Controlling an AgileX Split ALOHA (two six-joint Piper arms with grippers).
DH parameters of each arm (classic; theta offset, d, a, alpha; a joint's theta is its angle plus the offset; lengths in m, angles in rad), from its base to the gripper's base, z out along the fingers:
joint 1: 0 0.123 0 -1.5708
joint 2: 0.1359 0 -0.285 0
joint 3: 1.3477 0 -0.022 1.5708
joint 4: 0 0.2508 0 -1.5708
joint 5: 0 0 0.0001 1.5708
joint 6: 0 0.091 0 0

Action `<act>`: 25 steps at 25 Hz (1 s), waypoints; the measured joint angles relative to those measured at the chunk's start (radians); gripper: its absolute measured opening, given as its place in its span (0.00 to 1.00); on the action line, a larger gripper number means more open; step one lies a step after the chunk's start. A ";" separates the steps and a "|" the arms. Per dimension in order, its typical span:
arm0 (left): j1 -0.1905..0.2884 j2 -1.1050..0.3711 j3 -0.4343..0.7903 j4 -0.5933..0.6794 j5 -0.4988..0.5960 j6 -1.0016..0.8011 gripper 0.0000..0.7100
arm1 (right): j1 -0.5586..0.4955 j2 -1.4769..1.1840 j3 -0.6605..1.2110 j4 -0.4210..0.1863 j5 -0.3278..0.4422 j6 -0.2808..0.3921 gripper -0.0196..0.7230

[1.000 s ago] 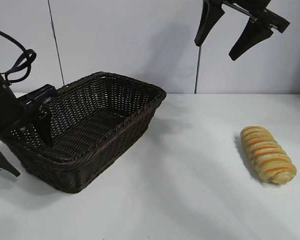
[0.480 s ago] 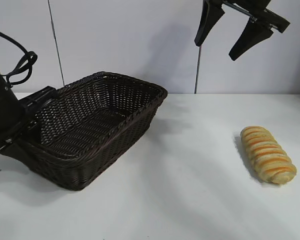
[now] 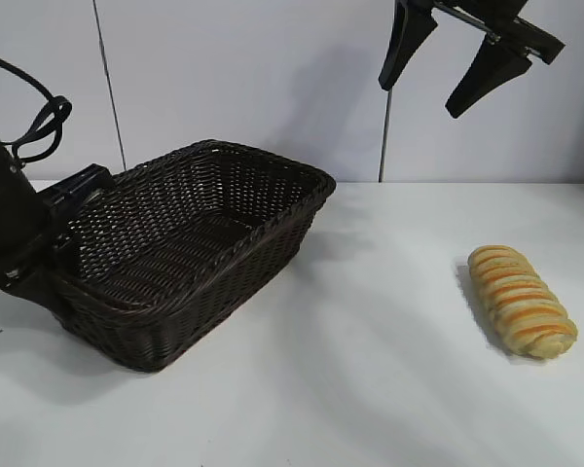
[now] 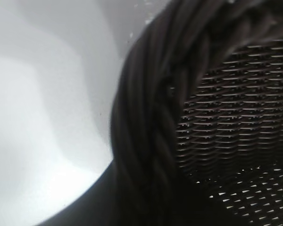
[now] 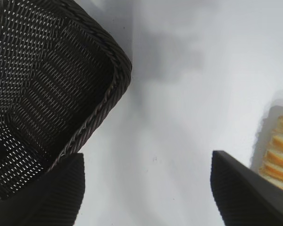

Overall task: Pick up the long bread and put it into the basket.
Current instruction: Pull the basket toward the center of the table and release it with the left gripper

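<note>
— Position of the long bread (image 3: 522, 300)?

— Flat on the white surface (image 3: 370, 370), toward the right-hand side and well apart from the basket (image 3: 190, 248). Long axis runs from the far side toward the near edge, its near end angled slightly outward to the right. Untouched; nothing beside it.

— Which arm is nearer?

— The right one. The right gripper (image 3: 446, 66) hangs high above the surface, fingers spread wide apart and empty. The loaf lies below it and somewhat further right and nearer the front. In the right wrist view the striped end of the loaf (image 5: 278, 155) shows just beyond one finger (image 5: 247, 193), not between the two — so in my judgement the gripper must shift toward the loaf before descending, and close across the short width.

— And the left?

— The left gripper (image 3: 63, 229) sits at the basket's left end, right against the braided rim (image 4: 151, 122). It appears to be gripping that rim.

— Room to move?

— Ample. Open surface lies all round the loaf and between it and the basket. The basket is empty, its mouth open upward. The one edge to mind on the carry across is the basket's raised right-hand rim.
</note>
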 joint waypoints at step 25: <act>0.002 0.060 -0.248 0.012 0.242 0.433 0.14 | 0.000 0.000 0.000 0.000 0.000 0.000 0.75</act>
